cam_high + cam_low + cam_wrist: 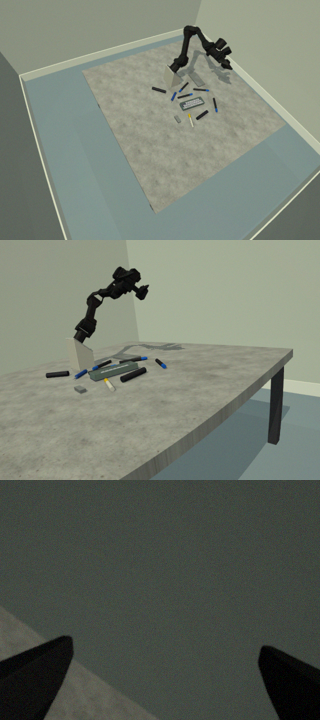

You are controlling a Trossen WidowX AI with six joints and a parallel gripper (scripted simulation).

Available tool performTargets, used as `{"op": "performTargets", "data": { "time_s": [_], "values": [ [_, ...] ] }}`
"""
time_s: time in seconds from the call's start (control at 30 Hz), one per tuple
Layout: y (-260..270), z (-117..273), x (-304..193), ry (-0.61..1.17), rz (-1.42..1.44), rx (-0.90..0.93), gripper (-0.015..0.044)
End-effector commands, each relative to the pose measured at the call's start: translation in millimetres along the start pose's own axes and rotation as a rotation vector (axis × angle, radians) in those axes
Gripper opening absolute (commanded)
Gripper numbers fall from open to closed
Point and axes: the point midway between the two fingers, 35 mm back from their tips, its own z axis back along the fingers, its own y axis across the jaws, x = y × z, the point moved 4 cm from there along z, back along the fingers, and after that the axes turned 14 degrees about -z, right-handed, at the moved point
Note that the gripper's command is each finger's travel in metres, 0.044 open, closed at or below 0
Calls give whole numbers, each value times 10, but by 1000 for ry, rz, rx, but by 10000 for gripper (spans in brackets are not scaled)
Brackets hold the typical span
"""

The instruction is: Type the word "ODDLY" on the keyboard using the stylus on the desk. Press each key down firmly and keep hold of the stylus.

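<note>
Small and grey, a flat block (177, 119) (80, 389) lay nearest me on the mottled surface (155, 144) (160, 407). Farther back I saw the stylus (173, 96) (81, 374), slim and blue with a thin, pale pointed tip, lying between a plain black cylinder (158, 89) (57, 374) and the dark green keyboard (192, 103) (111, 373), whose little keys looked whitish. High above the surface, the end effector (230, 59) (144, 282) (166, 650) hung wide open, gripping nothing.

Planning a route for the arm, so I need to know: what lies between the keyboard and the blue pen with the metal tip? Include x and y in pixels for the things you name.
A black, blue-capped marker (184, 96), in the top view.
</note>
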Motion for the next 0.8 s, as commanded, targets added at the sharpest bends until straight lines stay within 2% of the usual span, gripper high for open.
{"op": "performTargets", "data": {
  "time_s": [0.0,0.07,0.3,0.53,0.77],
  "values": [
    [2,-14,-19,11,-1,2,414],
    [14,-120,-176,102,-6,21,361],
    [72,-481,-1108,608,-92,113,178],
    [134,-480,-2061,1142,-286,168,0],
    [207,-243,-2787,1624,-575,146,0]
  ]
}}
